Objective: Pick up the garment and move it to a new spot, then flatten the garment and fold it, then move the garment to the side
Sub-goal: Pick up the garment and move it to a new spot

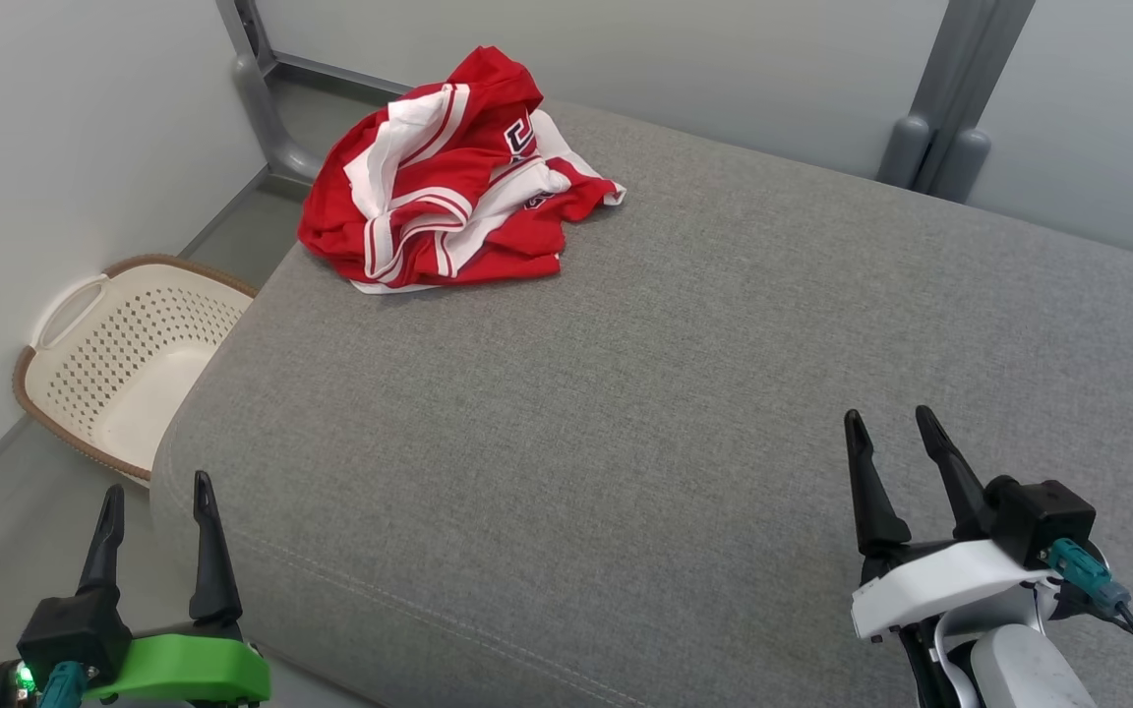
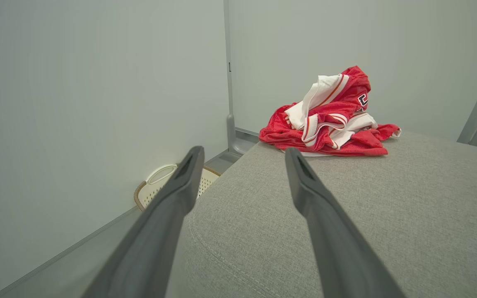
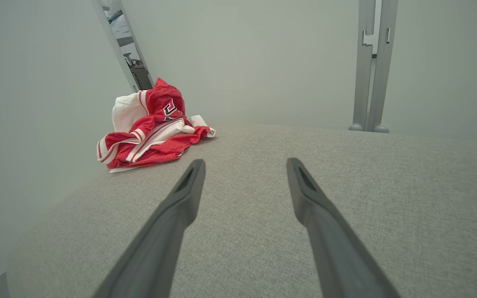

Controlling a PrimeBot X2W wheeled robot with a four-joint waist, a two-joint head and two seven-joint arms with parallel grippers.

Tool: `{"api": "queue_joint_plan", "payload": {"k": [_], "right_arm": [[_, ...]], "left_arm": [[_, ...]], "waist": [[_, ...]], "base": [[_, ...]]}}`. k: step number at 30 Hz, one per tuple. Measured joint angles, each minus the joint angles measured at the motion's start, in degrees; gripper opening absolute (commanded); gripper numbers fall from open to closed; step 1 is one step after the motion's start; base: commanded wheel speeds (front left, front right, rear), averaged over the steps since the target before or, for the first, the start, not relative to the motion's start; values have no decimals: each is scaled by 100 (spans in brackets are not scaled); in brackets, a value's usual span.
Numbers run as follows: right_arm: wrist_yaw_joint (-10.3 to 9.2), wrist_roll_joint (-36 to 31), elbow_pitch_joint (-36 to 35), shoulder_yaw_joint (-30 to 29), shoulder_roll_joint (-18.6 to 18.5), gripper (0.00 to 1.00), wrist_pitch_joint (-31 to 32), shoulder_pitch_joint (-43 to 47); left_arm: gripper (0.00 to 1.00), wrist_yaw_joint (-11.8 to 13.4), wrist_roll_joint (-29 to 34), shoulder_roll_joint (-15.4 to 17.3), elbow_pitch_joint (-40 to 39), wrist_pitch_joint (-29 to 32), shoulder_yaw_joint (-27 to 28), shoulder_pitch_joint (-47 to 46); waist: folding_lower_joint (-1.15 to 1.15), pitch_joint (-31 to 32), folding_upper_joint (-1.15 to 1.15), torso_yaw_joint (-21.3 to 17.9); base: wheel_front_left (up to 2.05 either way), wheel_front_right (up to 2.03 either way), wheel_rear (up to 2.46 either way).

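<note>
The red-and-white garment (image 1: 448, 177) lies crumpled in a heap at the upper left of the head view, on the far corner of the grey fabric cushion (image 1: 645, 393). The left hand (image 1: 157, 487) sits at the lower left, its 2 fingers (image 1: 212, 560) apart and empty. The right hand (image 1: 889, 415), at the lower right, is likewise spread, holding nothing. A white perforated basket (image 1: 134, 334) stands at the left edge, beside the cushion.
</note>
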State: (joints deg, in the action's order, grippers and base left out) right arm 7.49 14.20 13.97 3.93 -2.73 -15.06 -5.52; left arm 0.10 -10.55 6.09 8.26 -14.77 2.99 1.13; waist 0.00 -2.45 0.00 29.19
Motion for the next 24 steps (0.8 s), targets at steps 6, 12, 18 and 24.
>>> {"api": "queue_joint_plan", "payload": {"k": [6, 12, 18, 24], "right_arm": [[0, -26, 24, 0, 1, 100, 0, -23], [0, -170, -45, -66, 0, 100, 0, -62], [0, -385, -116, -130, -33, 100, 0, -243], [0, -510, -290, -318, -203, 100, 0, -484]], "left_arm": [[100, 36, -1, -14, 35, -16, -4, -3], [100, -29, -64, 31, 56, -19, 43, -269], [100, -94, -114, 176, 56, -25, 199, -912], [100, -188, -230, 411, 118, -32, 415, -1789]], "waist": [[0, -10, 0, -24], [0, -63, 0, -198], [0, -270, 0, -553], [0, -626, 0, -985]], "base": [[0, 0, 0], [0, 0, 0], [0, 0, 0], [0, 0, 0]]}}
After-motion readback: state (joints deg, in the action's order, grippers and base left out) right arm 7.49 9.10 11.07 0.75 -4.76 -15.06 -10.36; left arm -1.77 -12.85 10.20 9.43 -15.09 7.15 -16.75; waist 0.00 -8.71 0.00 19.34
